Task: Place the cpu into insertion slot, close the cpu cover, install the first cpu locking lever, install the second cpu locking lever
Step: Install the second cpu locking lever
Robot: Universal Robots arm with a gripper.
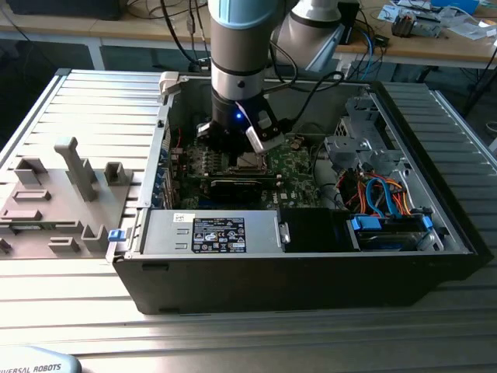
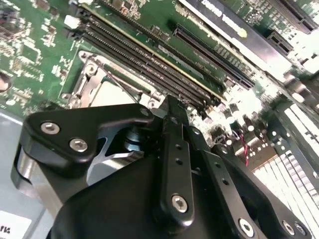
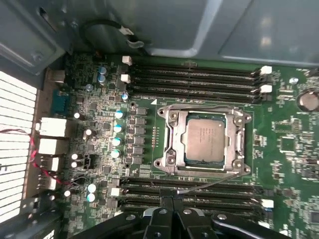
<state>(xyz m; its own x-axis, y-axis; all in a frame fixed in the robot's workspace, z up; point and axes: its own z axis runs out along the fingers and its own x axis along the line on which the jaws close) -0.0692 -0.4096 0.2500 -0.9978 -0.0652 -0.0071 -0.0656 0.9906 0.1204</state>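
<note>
While the gripper hovers low over the green board with its jaws drawn together on nothing, its tip sits just beside a thin wire locking lever that angles loose across the memory slots. Just past that, the cpu already lies seated in the insertion slot, and the cpu cover looks folded down around it — so placing and closing seem done. Farther off, the second lever appears latched; the near one seems left.
</note>
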